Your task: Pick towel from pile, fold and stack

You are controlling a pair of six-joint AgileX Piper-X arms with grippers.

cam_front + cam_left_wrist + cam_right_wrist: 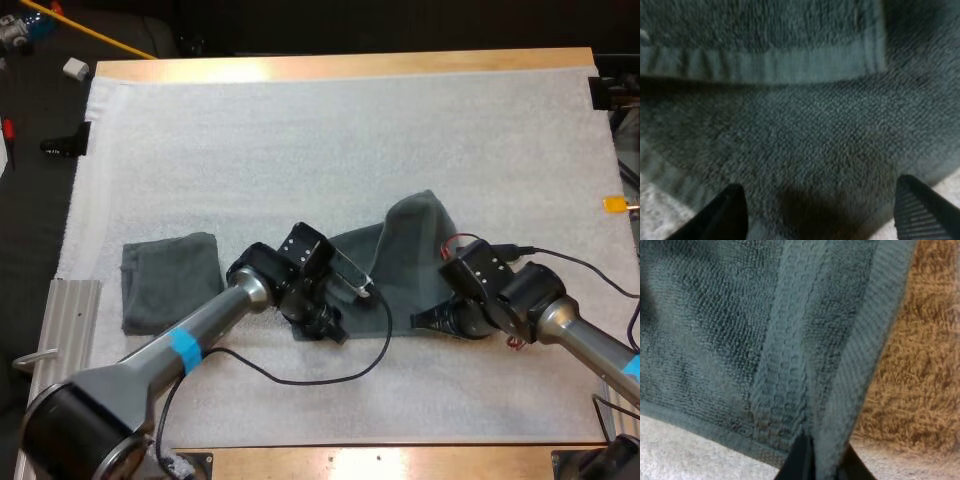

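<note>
A dark grey-green towel (405, 255) lies spread and rumpled in the middle of the white mat (330, 130), one part humped up at its far side. My left gripper (325, 325) is down at the towel's near left edge. In the left wrist view its fingers (730, 212) stand wide apart over the towel (805, 145), open, close to a hem. My right gripper (428, 320) is at the towel's near right edge. In the right wrist view its fingertips (800, 460) are pinched on the towel's hemmed border (845, 380), which runs up from between them.
One folded towel (168, 280) lies flat on the mat to the left of my left arm. The wooden table's edge (340, 66) runs along the far side. The mat's far half is bare.
</note>
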